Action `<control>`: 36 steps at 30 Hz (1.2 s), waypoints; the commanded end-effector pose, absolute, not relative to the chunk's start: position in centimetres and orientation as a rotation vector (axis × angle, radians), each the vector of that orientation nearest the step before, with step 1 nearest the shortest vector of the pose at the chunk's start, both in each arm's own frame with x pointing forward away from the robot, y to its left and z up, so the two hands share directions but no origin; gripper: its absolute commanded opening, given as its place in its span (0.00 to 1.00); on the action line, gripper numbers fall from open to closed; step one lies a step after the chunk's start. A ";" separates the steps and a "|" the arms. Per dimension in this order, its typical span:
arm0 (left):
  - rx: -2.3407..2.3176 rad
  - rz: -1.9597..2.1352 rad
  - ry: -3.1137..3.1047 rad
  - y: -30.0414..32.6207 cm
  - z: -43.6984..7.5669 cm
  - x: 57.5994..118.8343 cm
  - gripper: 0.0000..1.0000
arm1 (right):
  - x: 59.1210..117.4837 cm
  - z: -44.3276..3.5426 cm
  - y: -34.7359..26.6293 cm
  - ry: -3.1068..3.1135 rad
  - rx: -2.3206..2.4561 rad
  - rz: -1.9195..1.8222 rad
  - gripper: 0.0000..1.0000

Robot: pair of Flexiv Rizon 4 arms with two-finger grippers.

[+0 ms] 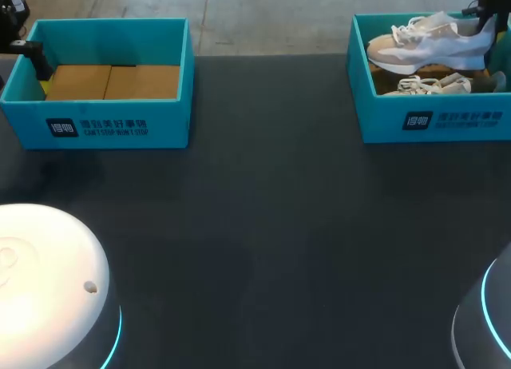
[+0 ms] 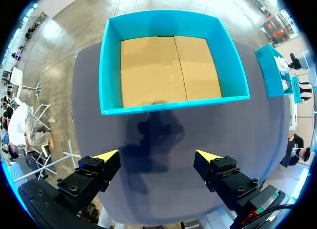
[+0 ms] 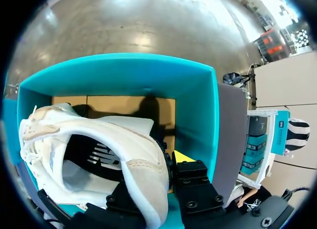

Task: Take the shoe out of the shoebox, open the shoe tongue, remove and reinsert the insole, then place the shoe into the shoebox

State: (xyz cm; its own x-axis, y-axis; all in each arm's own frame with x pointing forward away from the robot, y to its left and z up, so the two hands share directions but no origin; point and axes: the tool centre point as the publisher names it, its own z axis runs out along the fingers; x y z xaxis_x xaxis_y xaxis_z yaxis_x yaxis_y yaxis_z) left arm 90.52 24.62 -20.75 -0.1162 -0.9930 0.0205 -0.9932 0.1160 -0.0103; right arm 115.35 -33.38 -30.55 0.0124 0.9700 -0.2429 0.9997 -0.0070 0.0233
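From above, the dark desk [image 1: 263, 225] carries an empty teal cardboard box [image 1: 112, 125] far left. In the teal shoebox [image 1: 431, 121] far right, the white-and-beige mesh sneaker [image 1: 431, 41] is raised over a second sneaker [image 1: 435, 85].

My left wrist shows my left tool [image 2: 158, 157] spread wide above bare desk, just short of the empty box.

My right wrist shows the grip: my right tool [image 3: 166, 164] pinches the raised sneaker's heel collar.

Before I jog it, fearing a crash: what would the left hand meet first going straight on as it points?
The left hand would probably meet the bare table, just short of the near wall of the empty shoebox; depth is unclear.
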 end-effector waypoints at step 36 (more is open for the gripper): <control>2.084 0.032 -2.342 24.6 -20.7 90.4 1.00 | 116.4 -32.8 -34.4 2.005 2.125 -0.214 0.00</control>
State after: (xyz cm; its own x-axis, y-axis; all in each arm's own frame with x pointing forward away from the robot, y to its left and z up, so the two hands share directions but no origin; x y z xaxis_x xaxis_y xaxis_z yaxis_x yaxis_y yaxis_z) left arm 90.52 24.62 -20.75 -0.1162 -0.9930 0.0204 -0.9932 0.1160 -0.0103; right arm 116.40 -34.47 -32.47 0.0640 0.9666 -0.2481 0.9973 -0.0529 0.0513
